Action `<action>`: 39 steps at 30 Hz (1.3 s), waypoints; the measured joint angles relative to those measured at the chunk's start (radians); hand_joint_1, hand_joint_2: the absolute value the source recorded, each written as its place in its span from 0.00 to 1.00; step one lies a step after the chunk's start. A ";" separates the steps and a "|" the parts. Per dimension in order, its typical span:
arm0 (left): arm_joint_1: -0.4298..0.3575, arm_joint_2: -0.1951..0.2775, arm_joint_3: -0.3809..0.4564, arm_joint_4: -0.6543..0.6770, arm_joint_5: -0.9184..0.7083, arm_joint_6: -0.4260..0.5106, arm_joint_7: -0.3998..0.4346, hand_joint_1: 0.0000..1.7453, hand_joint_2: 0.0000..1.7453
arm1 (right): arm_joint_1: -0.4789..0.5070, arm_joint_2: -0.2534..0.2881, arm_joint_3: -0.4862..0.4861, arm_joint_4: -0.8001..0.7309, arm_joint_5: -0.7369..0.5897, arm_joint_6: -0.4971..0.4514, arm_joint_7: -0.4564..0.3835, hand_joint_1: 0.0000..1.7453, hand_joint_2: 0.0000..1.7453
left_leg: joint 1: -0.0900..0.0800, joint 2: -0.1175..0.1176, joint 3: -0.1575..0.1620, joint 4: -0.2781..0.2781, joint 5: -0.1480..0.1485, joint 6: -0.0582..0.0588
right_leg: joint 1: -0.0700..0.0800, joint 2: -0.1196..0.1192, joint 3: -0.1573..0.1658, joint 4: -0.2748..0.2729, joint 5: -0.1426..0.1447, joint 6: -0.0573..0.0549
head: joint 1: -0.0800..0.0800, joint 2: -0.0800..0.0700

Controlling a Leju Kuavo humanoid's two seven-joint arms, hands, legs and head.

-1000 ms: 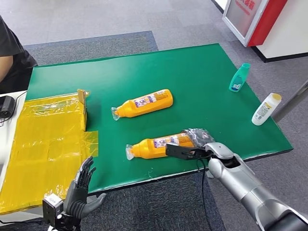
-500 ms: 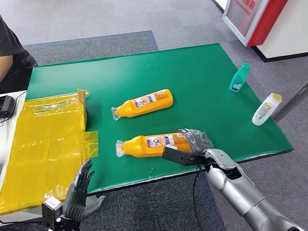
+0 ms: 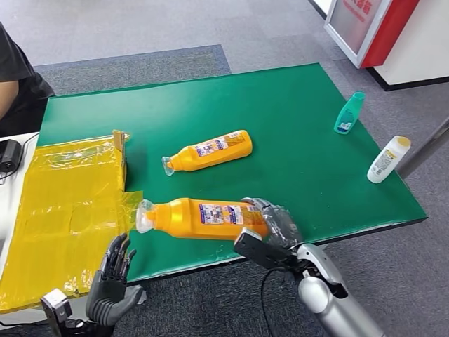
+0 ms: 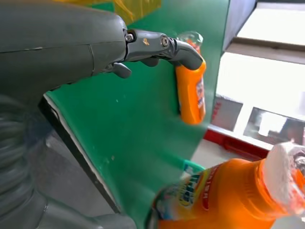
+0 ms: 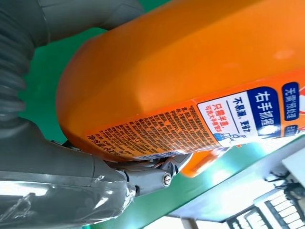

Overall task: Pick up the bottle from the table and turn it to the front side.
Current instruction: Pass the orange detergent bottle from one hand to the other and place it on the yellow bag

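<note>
The orange bottle (image 3: 203,218), clear-capped and labelled, was gripped at its base by the right robot hand (image 3: 273,225); the left robot hand (image 3: 111,281) was kept released.

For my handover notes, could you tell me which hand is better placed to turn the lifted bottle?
Right: the right hand already grips the orange bottle by its base above the table; the left hand is open and apart.
</note>
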 joint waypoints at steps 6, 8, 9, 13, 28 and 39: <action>-0.014 -0.008 0.010 0.000 0.033 -0.039 0.009 0.00 1.00 | 0.035 0.045 0.008 -0.002 -0.017 -0.007 -0.025 1.00 1.00 | 0.000 0.000 0.000 0.000 0.000 0.000 | 0.000 0.000 0.000 0.000 0.000 0.000 | 0.000 0.000; -0.018 -0.009 0.010 0.000 0.049 -0.061 0.012 0.00 1.00 | 0.041 0.055 0.012 -0.001 -0.023 -0.008 -0.036 1.00 1.00 | 0.000 0.000 0.000 0.000 0.000 0.000 | 0.000 0.000 0.000 0.000 0.000 0.000 | 0.000 0.000; -0.022 -0.009 0.010 0.000 0.060 -0.080 0.014 0.00 1.00 | 0.043 0.063 0.017 0.001 -0.025 -0.009 -0.045 1.00 1.00 | 0.000 0.000 0.000 0.000 0.000 0.000 | 0.000 0.000 0.000 0.000 0.000 0.000 | 0.000 0.000; -0.049 -0.007 -0.005 0.000 0.091 -0.151 0.025 0.00 1.00 | 0.043 0.098 0.062 0.034 -0.020 -0.022 -0.081 1.00 1.00 | 0.000 0.000 0.000 0.000 0.000 0.000 | 0.000 0.000 0.000 0.000 0.000 0.000 | 0.000 0.000; -0.101 0.031 -0.124 0.000 0.090 -0.211 0.033 0.00 1.00 | -0.041 0.161 0.228 0.243 0.016 -0.061 -0.119 1.00 1.00 | 0.000 0.000 0.000 0.000 0.001 0.000 | 0.000 0.000 0.000 0.000 0.000 0.000 | 0.000 0.000; -0.111 0.067 -0.171 0.000 0.072 -0.212 0.032 0.00 1.00 | -0.093 0.180 0.285 0.343 0.020 -0.071 -0.126 1.00 1.00 | 0.000 0.000 0.000 0.000 0.001 -0.001 | 0.000 0.000 0.000 0.000 0.000 0.000 | 0.000 0.000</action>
